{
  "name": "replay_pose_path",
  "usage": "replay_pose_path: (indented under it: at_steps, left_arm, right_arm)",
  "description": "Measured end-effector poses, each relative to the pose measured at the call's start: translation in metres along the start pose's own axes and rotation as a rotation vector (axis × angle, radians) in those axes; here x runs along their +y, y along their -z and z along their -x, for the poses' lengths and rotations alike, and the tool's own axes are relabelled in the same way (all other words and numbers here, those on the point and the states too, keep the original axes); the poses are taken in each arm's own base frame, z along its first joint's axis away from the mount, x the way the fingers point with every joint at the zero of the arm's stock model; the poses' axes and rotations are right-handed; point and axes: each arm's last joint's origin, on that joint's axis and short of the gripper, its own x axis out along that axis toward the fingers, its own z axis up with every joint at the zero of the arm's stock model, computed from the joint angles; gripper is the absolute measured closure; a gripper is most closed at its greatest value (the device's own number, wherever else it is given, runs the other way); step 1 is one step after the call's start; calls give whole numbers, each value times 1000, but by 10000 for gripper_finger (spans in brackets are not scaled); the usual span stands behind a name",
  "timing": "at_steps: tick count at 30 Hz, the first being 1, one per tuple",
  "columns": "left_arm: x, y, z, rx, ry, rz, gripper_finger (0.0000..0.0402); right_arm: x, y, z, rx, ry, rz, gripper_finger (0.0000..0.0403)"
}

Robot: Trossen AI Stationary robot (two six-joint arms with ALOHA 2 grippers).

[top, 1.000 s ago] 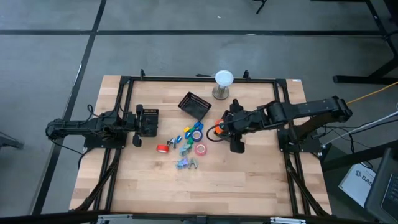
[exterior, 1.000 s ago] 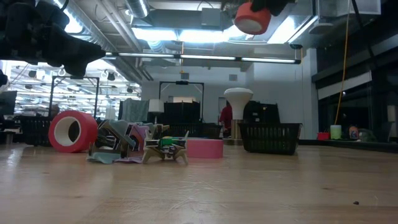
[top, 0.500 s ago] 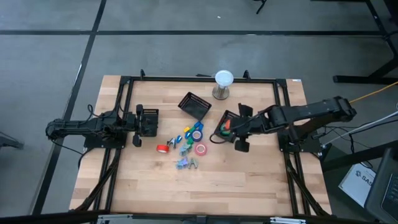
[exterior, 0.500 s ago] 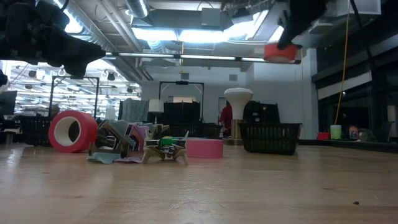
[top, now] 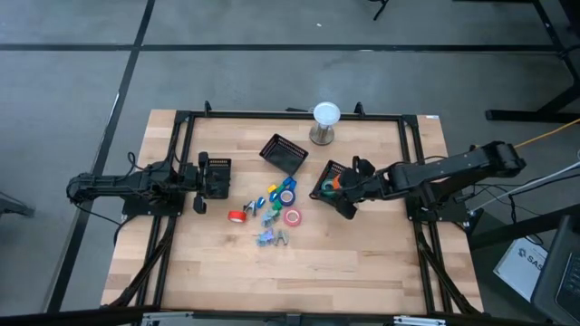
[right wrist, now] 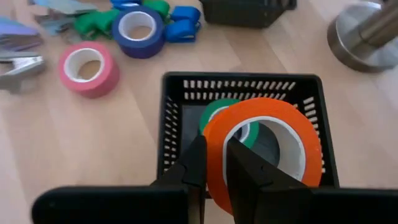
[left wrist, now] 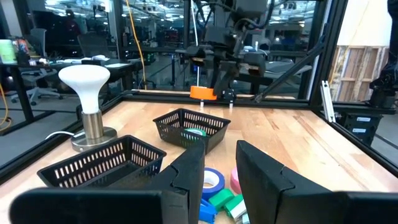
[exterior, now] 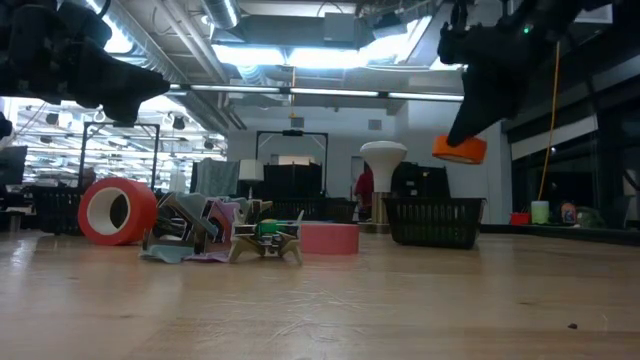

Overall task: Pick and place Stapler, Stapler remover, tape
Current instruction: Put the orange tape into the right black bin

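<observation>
My right gripper (right wrist: 214,165) is shut on an orange tape roll (right wrist: 264,149) just above a black basket (right wrist: 242,78) in which a green tape roll (right wrist: 217,112) lies. In the low view the orange roll (exterior: 459,150) hangs higher than the basket (exterior: 435,222). A pile left of it holds a red tape roll (top: 236,215), a pink one (top: 292,217), a blue one (top: 287,195), small blue and green clawed pieces (right wrist: 180,15) and grey metal staplers (top: 270,237). My left gripper (left wrist: 221,180) waits at the table's left side, open on nothing. My right gripper pinches the orange roll's ring wall (right wrist: 214,143) with one finger (right wrist: 196,162) outside and the other finger (right wrist: 245,171) in the roll's hole. The fingers slant down from the table's right side. The roll sits tilted, lifted clear over the basket.
A second black basket (top: 284,152) stands tilted toward the far middle, with a white-topped lamp (top: 325,122) on a metal base behind it. A dark frame (top: 181,163) runs around the table. Bare wood lies along the near edge (top: 299,281).
My right gripper has come down with the orange roll and gone a little toward the table's right edge, over the basket. Its wrist has rolled, so the roll has turned from facing the near edge to nearly flat and tilted. The pile has stayed put.
</observation>
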Motion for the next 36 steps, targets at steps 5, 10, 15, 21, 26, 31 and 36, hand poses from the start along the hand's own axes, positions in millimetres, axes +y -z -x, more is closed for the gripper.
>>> replay_pose_path:
  at_steps: [5, 10, 15, 21, 26, 31, 36]
  left_arm:
    - [0, 0, 0, -1, 0, 0, 313]
    - [0, 0, 0, -1, 0, 0, 313]
    - [0, 0, 0, -1, 0, 0, 313]
    - [0, 0, 0, -1, 0, 0, 313]
    - [0, 0, 0, -1, 0, 0, 313]
    - [0, 0, 0, -1, 0, 0, 313]
    - [0, 0, 0, -1, 0, 0, 313]
  right_arm:
    - [0, -4, -3, -15, -12, -6, 362]
    - [3, -11, -2, -62, -55, -10, 362]
    - [5, -11, -8, -58, -43, -33, 361]
    - [11, -9, -22, -40, -25, -20, 361]
    - [14, -4, -37, 7, 5, 25, 360]
    - [14, -2, -52, 44, 36, 30, 360]
    - [8, -3, -65, 86, 45, 34, 360]
